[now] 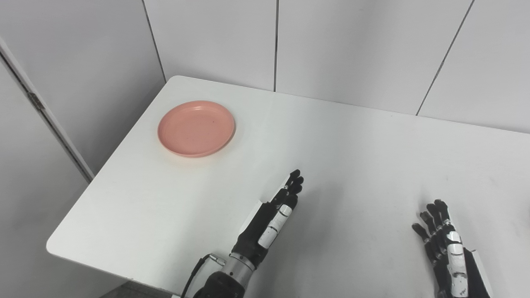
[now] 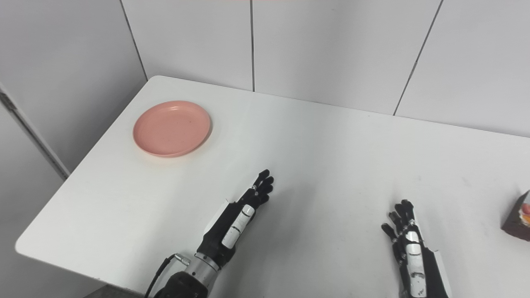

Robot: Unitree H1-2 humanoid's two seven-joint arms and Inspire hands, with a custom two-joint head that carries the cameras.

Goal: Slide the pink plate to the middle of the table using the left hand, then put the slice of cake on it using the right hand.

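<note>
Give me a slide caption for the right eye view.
Both open hands, left and right, rest apart from pink plate and cake slice.

A white table [image 1: 356, 165] with rounded corners fills most of the view, its top matte and marked by a few faint scuffs toward 4 o'clock. Its near-left corner sits at about 8 o'clock, its far-left corner at about 10 o'clock. Behind it, from 10 to 2 o'clock, stands a pale grey panelled wall [image 1: 352, 45] divided by thin dark seams. At 9 o'clock a slanted frame edge with a small metal hinge [image 1: 35, 100] runs down beside the table's left edge.
</note>
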